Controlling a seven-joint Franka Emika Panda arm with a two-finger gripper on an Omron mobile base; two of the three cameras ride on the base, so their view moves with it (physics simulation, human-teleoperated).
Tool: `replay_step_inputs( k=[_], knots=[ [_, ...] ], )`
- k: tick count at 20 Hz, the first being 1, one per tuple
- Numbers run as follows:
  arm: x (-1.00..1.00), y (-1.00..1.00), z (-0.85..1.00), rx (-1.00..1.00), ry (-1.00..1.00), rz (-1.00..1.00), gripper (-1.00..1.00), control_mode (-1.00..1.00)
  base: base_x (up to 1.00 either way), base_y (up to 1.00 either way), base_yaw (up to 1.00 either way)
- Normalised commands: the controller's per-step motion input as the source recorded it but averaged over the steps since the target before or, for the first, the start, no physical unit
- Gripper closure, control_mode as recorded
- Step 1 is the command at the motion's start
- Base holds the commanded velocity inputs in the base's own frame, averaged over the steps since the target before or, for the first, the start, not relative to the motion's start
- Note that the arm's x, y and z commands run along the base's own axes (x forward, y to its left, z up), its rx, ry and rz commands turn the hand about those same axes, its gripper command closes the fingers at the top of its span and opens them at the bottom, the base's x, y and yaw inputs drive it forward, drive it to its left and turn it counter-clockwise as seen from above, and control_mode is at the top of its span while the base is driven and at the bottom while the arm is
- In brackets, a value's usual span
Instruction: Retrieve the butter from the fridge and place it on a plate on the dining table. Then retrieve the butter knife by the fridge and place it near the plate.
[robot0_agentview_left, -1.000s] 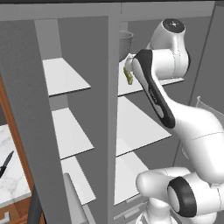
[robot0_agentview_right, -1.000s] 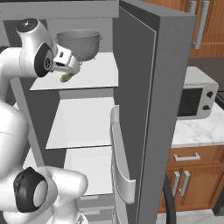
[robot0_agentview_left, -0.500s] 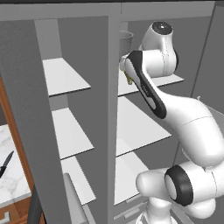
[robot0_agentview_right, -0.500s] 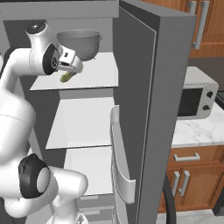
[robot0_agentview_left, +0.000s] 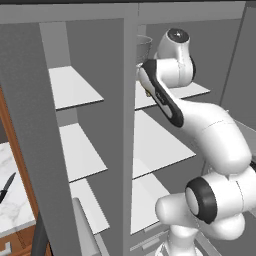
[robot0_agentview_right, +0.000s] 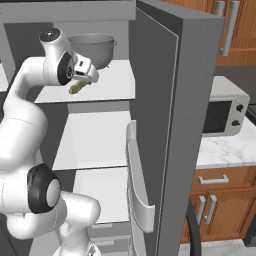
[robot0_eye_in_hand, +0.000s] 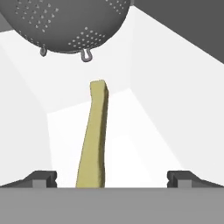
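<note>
While pincer hovers at upper fridge shelf: arm sits deeper than a second ago.
Pincer: jaws fully spread, gripping nothing.
Butter: on shelf between fingertips, below colander.

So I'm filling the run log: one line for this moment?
phase: reaching for butter | jaws: open, either side of it, not closed | butter: on fridge shelf by colander | knife: untouched

Hidden and cut-off parts around the gripper

Beyond it, the colander is cropped by the hand view's top edge. The butter's near end, between the spread fingertips, is hidden. In the left base view the arm covers most of the butter, and the fridge's middle post hides much of the colander.
</note>
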Motion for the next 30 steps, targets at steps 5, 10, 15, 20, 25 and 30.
replay_step_inputs(
  k=[5, 10, 15, 20, 25, 30],
  knots=[
    [0.44, 0.13, -0.02, 0.0, 0.0, 0.0, -1.0, -1.0, 0.0, 0.0, 0.0],
    [0.38, 0.16, -0.01, 0.0, 0.0, 0.0, -1.0, -1.0, 0.0, 0.0, 0.0],
    [0.25, 0.02, -0.01, 0.0, 0.01, 0.0, -1.0, -1.0, 0.0, 0.0, 0.0],
    [0.0, 0.0, -0.02, 0.0, 0.04, 0.0, -1.0, -1.0, 0.0, 0.0, 0.0],
    [0.0, 0.0, -0.12, 0.0, 0.02, 0.0, -1.0, -1.0, 0.0, 0.0, 0.0],
    [0.0, 0.0, -0.19, 0.0, 0.0, 0.0, -1.0, -1.0, 0.0, 0.0, 0.0]
  ],
)
